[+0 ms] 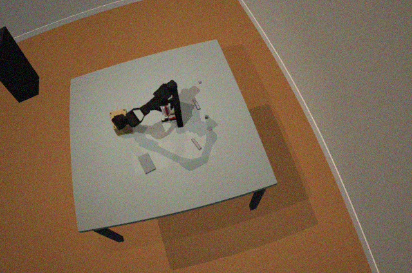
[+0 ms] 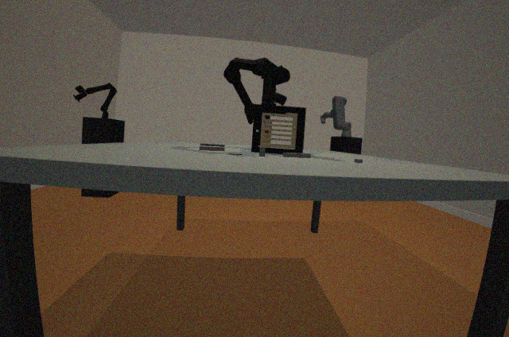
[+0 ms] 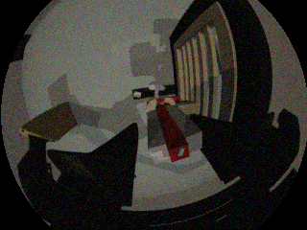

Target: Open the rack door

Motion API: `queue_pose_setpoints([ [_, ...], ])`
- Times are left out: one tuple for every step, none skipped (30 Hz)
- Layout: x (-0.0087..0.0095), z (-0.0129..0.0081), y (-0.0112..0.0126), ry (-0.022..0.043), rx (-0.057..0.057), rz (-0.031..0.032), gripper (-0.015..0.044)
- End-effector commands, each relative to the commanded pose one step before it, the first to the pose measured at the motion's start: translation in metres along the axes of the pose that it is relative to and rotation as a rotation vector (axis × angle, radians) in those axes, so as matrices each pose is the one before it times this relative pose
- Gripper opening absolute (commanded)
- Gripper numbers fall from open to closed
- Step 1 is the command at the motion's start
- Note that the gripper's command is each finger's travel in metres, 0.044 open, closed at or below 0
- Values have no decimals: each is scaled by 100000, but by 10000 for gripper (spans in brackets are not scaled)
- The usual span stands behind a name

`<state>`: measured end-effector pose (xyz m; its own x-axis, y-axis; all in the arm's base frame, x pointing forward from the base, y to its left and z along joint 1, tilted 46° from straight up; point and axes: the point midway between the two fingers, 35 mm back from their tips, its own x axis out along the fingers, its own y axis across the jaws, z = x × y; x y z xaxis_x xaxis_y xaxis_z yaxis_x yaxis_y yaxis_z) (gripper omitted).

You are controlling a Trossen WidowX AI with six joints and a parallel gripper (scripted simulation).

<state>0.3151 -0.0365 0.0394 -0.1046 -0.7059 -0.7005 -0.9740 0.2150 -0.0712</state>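
Observation:
The black rack frame (image 1: 179,110) (image 2: 300,129) (image 3: 254,72) stands upright on the table. The tan slatted door (image 2: 267,143) (image 3: 235,72) looks to lie within it. The upright handle (image 1: 166,109) (image 3: 169,126), grey with a red stripe and pale ends, sticks out on the arm's side. My gripper (image 3: 164,122) is open, its black fingers showing on either side of the handle in the wrist view, with no contact visible. How deep they reach along the handle cannot be told. The frame and arm largely hide the fingers in the top and exterior views.
A grey block (image 1: 146,163), two flat bars (image 1: 196,104) (image 1: 196,143) and small pieces (image 1: 199,82) (image 1: 206,116) lie on the table (image 1: 109,196). The arm's base stands on a wooden plate (image 1: 116,112). The upper arm passes above and beside the frame.

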Motion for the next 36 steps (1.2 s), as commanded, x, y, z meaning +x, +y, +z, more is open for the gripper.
queue_pose_setpoints([
  [313, -52, -165, 214, -14027, 229, 296],
  [0, 0, 0, 0, -2455, 0, 296],
  [0, 0, 0, 0, -818, 0, 296],
  [0, 0, 0, 0, 0, 0, 296],
  [0, 0, 0, 0, 0, 0, 296],
  [0, 0, 0, 0, 0, 0, 296],
  [0, 0, 0, 0, 0, 0, 289],
  [0, 0, 0, 0, 0, 0, 282],
  [0, 0, 0, 0, 0, 0, 276],
  [0, 0, 0, 0, 0, 0, 269],
  [0, 0, 0, 0, 0, 0, 262],
  [0, 0, 0, 0, 0, 0, 256],
  [0, 0, 0, 0, 0, 0, 249],
  [0, 0, 0, 0, 0, 0, 242],
  [0, 0, 0, 0, 0, 0, 236],
  [0, 0, 0, 0, 0, 0, 229],
  [0, 0, 0, 0, 0, 0, 222],
  [0, 0, 0, 0, 0, 0, 216],
  [0, 0, 0, 0, 0, 0, 209],
  [0, 0, 0, 0, 0, 0, 202],
  [0, 0, 0, 0, 0, 0, 196],
  [0, 0, 0, 0, 0, 0, 189],
  [0, 0, 0, 0, 0, 0, 182],
  [0, 0, 0, 0, 0, 0, 176],
  [0, 0, 0, 0, 0, 0, 169],
  [0, 0, 0, 0, 0, 0, 162],
  [0, 0, 0, 0, 0, 0, 156],
  [0, 0, 0, 0, 0, 0, 149],
  [0, 0, 0, 0, 0, 0, 142],
  [0, 0, 0, 0, 0, 0, 136],
  [0, 0, 0, 0, 0, 0, 129],
  [0, 0, 0, 0, 0, 0, 122],
  [0, 0, 0, 0, 0, 0, 116],
  [0, 0, 0, 0, 0, 0, 109],
  [0, 0, 0, 0, 0, 0, 102],
  [0, 0, 0, 0, 0, 0, 96],
])
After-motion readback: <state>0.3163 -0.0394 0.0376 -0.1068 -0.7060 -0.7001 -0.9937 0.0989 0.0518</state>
